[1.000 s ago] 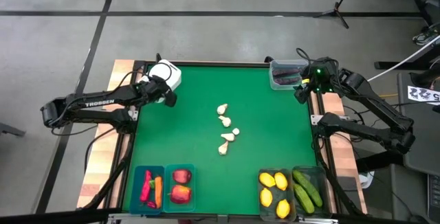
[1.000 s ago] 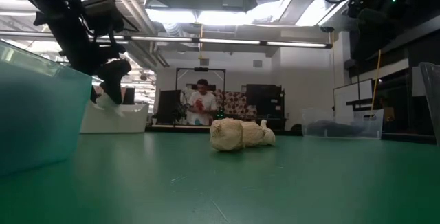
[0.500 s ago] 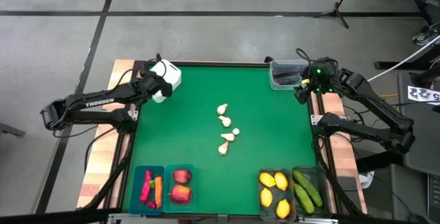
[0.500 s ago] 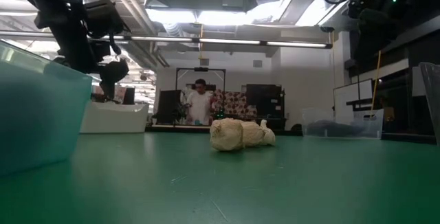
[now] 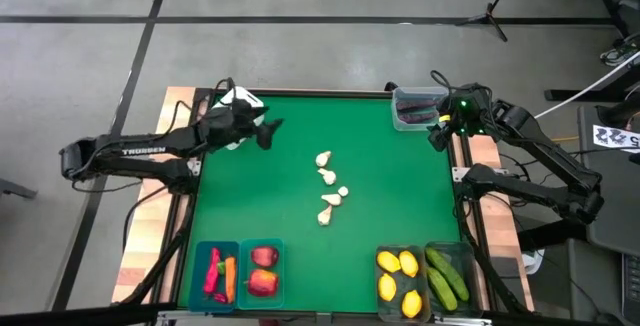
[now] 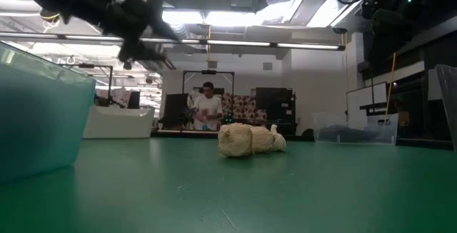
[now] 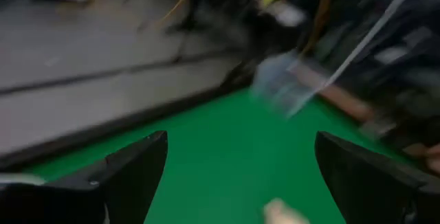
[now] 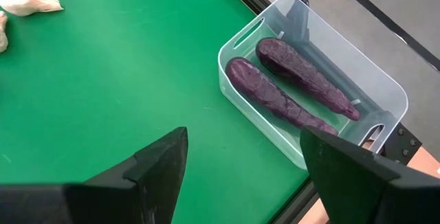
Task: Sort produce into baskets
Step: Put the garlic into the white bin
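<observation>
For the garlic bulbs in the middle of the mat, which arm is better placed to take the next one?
Likely the left. The left gripper is open, out over the mat beside the white box and pointing toward the garlic bulbs. The right gripper waits at the mat's edge by the tub of eggplants.

My table (image 5: pixel 300 181) is a plain, even green. On it the garlic bulbs (image 5: pixel 330 188) are creamy white. My fingers (image 8: pixel 148 172) are black, and so are both my arms. The clear tub (image 8: pixel 385 90) holds two dark purple eggplants (image 8: pixel 275 97) with a faint pebbled grain. The teal bins (image 5: pixel 198 266) carry red peppers (image 5: pixel 213 271), an orange carrot (image 5: pixel 230 278) and red apples (image 5: pixel 263 271). The lemons (image 5: pixel 398 274) are bright yellow, the cucumbers (image 5: pixel 447 276) deep green (their bins are dark-tinted). The white box (image 5: pixel 228 96) peeks past my left arm.
</observation>
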